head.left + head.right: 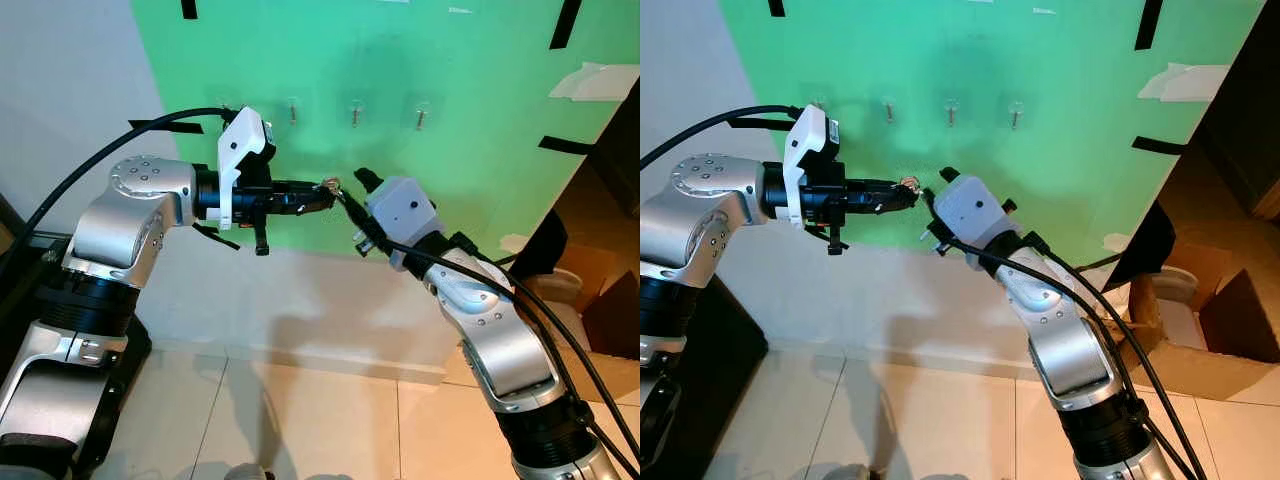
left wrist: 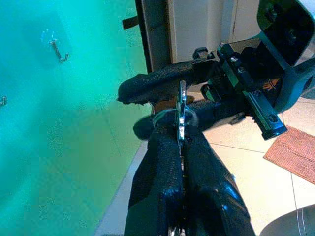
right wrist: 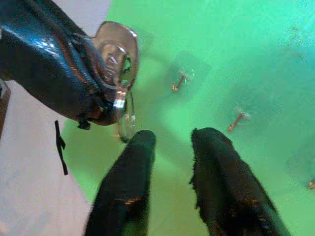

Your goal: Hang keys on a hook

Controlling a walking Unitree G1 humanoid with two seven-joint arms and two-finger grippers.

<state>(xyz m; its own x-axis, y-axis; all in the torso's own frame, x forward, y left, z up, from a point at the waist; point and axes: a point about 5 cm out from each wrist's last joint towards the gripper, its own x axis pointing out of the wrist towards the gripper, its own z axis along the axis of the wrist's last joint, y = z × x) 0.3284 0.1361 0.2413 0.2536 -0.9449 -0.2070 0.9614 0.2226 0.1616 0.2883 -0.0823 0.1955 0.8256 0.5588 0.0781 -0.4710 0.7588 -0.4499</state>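
My left gripper [image 1: 320,193] is held out level in front of the green wall [image 1: 470,70], shut on a silver key [image 2: 181,105] with a thin ring [image 3: 127,118]. The key sticks out past the fingertips. My right gripper [image 1: 352,188] comes in from the right, open, with its fingers close to the key's tip. In the right wrist view the key [image 3: 115,64] sits just off to one side of the fingers, not between them. A row of small metal hooks [image 1: 355,113] on clear pads is stuck to the wall above both grippers.
Strips of black tape [image 1: 570,145] mark the green wall. An open cardboard box [image 1: 1200,320] stands on the floor at the right. A white skirting [image 1: 330,355] runs along the wall's foot above the pale tiled floor [image 1: 300,430]. A dark cabinet [image 1: 730,340] is at my left.
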